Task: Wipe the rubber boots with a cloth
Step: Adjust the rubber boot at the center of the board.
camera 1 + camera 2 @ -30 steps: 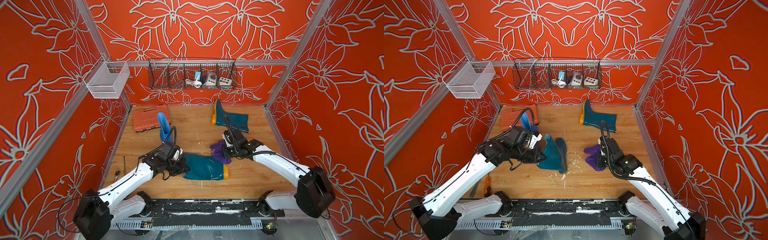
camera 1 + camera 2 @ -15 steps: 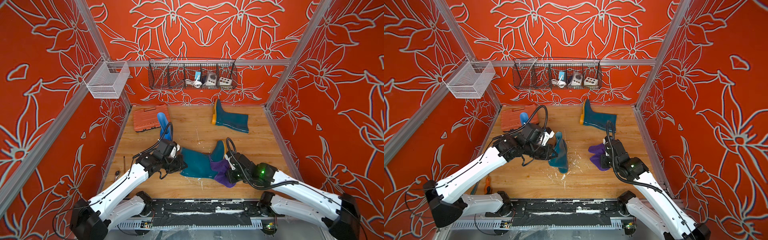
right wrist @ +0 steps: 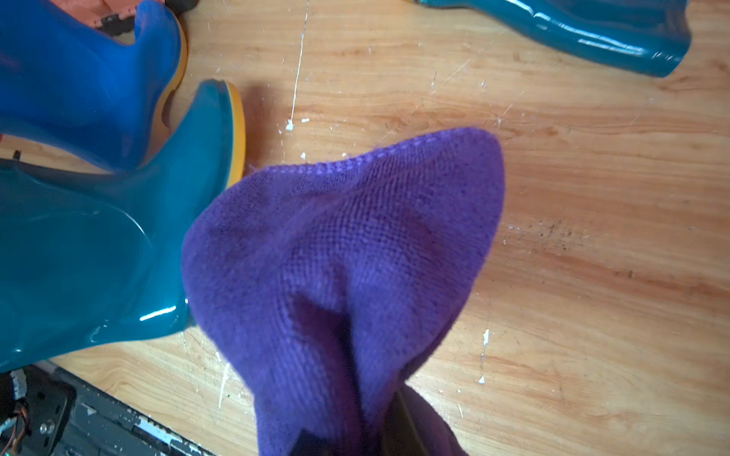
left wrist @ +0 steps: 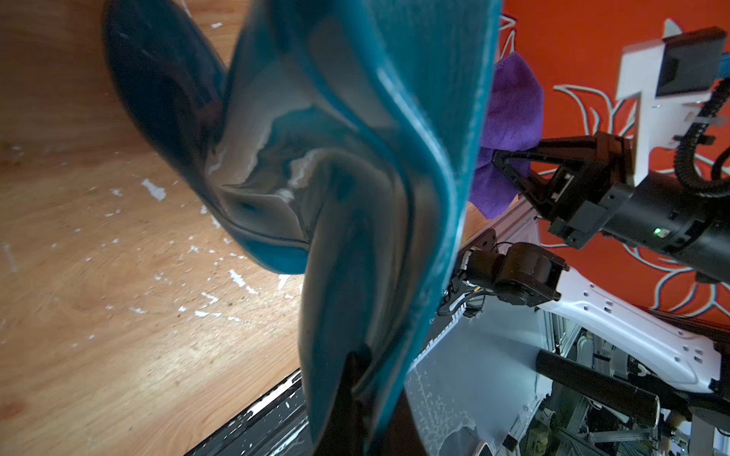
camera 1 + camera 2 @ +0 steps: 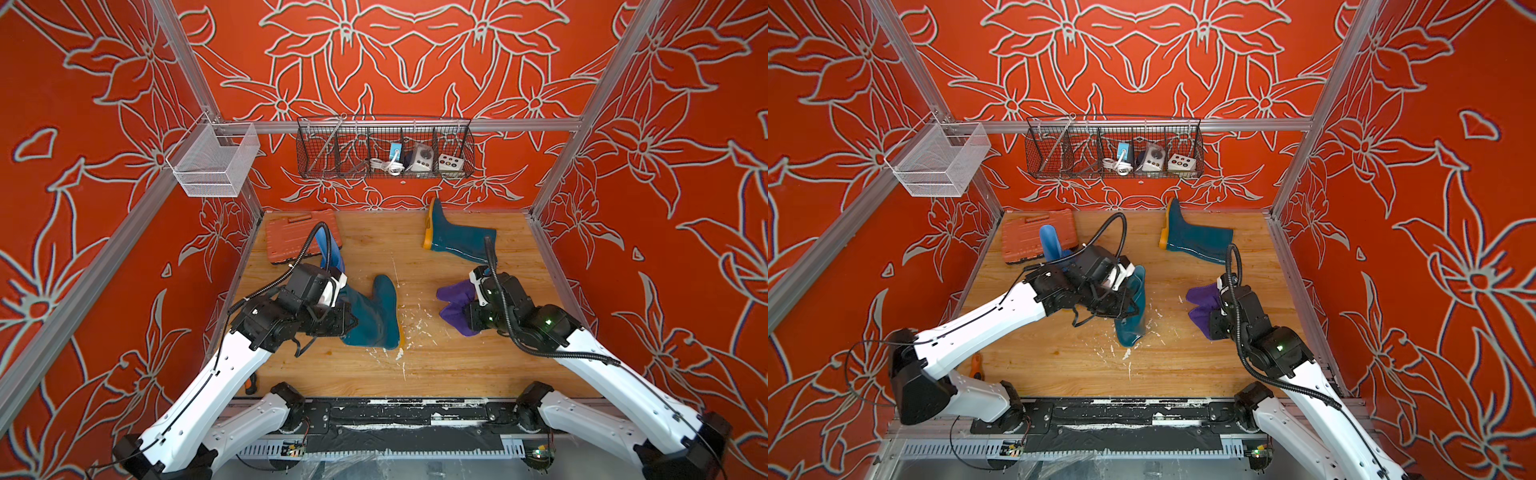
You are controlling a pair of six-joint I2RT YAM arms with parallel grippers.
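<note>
Holding near teal boot [image 5: 376, 316] by shaft rim, left gripper [image 5: 338, 322] pinched shut on it. Purple cloth [image 5: 455, 307] bunched in right gripper [image 5: 471, 313], jaws pinching it, near the boot but apart. Likely next: press cloth onto glossy shaft and drag along. Blue boot [image 5: 328, 249] and far teal boot [image 5: 457, 239] lying behind.

The left gripper [image 5: 1128, 308] is clamped on the shaft of the near teal boot [image 5: 1136, 328] at the middle of the wooden table [image 5: 1183, 365]. To its right and clear of it, the right gripper [image 5: 1216, 312] pinches the bunched purple cloth [image 5: 1200, 299]. The blue boot [image 5: 1050, 243] sits far left against the orange tool case [image 5: 1021, 237]. The far teal boot [image 5: 1196, 241] lies on its side near the far wall, under the black wire basket [image 5: 1067, 166].
</note>
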